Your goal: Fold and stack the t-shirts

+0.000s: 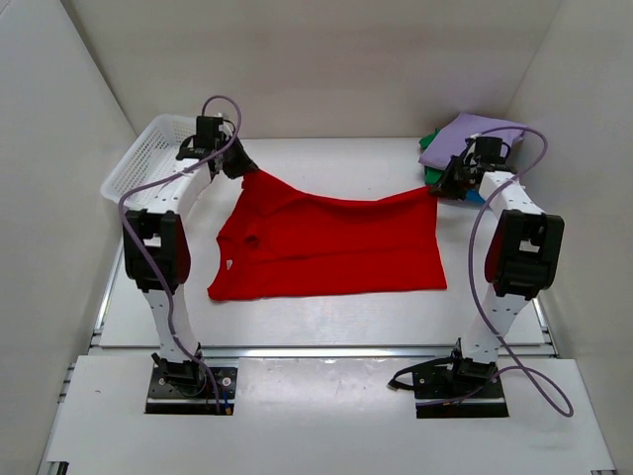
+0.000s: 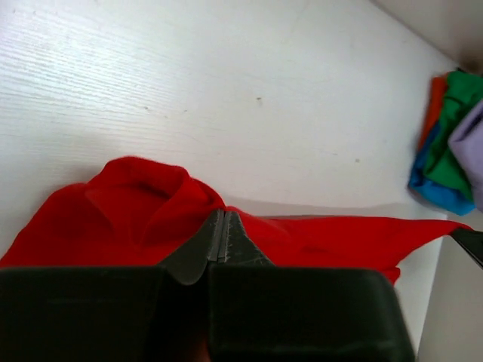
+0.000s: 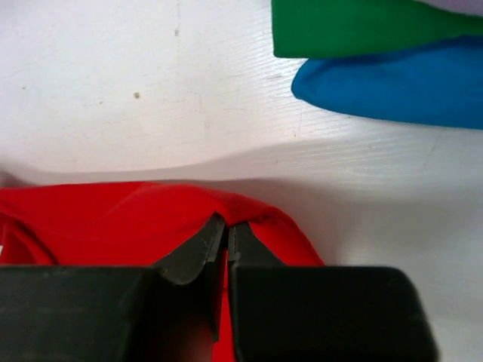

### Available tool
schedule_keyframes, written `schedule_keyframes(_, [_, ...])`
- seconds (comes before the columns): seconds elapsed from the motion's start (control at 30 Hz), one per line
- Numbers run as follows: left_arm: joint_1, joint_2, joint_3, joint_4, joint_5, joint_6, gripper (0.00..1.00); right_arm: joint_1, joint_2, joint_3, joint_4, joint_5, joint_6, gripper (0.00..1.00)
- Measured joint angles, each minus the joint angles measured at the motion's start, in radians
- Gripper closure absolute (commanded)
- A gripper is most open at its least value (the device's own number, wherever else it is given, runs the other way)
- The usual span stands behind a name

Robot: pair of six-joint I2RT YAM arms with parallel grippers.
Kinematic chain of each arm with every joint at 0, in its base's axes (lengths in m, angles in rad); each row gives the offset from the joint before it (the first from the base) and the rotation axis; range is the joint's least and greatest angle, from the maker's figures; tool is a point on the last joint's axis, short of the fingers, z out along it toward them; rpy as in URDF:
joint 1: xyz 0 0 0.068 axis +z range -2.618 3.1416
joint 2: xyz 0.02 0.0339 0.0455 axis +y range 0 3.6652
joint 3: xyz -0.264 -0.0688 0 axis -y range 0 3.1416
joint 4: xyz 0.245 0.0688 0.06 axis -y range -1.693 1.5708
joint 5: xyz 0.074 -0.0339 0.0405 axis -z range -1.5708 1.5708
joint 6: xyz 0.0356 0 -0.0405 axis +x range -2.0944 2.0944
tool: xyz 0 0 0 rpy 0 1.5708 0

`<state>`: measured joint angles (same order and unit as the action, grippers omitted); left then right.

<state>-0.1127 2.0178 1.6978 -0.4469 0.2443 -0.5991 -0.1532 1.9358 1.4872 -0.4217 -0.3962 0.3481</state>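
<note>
The red t-shirt [image 1: 331, 247] lies spread across the middle of the table, its far edge lifted at both corners. My left gripper [image 1: 240, 166] is shut on the shirt's far left corner; in the left wrist view [image 2: 222, 215] the jaws pinch red cloth [image 2: 143, 196]. My right gripper [image 1: 442, 186] is shut on the far right corner, with red cloth [image 3: 113, 219] round the closed jaws [image 3: 227, 223]. A stack of folded shirts sits at the back right: lavender [image 1: 470, 139] on top, green [image 3: 362, 26] and blue [image 3: 392, 87] under it.
A white mesh basket [image 1: 148, 163] stands at the back left beside the left arm. White walls close in the left, right and back. The folded stack lies just behind my right gripper.
</note>
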Motion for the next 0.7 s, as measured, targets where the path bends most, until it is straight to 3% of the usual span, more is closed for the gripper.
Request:
schedule_keyframes(0.2, [-0.001, -0.130, -0.033, -0.024, 0.014, 0.015, 1.00, -0.013, -0.056, -0.017, -0.008, -0.026, -0.001, 1.00])
schedule_keyframes(0.47, [-0.004, -0.484, -0.563, 0.061, 0.026, -0.005, 1.00, -0.026, -0.147, -0.206, 0.014, -0.073, -0.003, 1.00])
schedule_keyframes(0.7, [-0.016, -0.637, -0.803, 0.066, 0.018, -0.034, 1.00, -0.045, -0.155, -0.309, 0.025, -0.103, -0.014, 1.00])
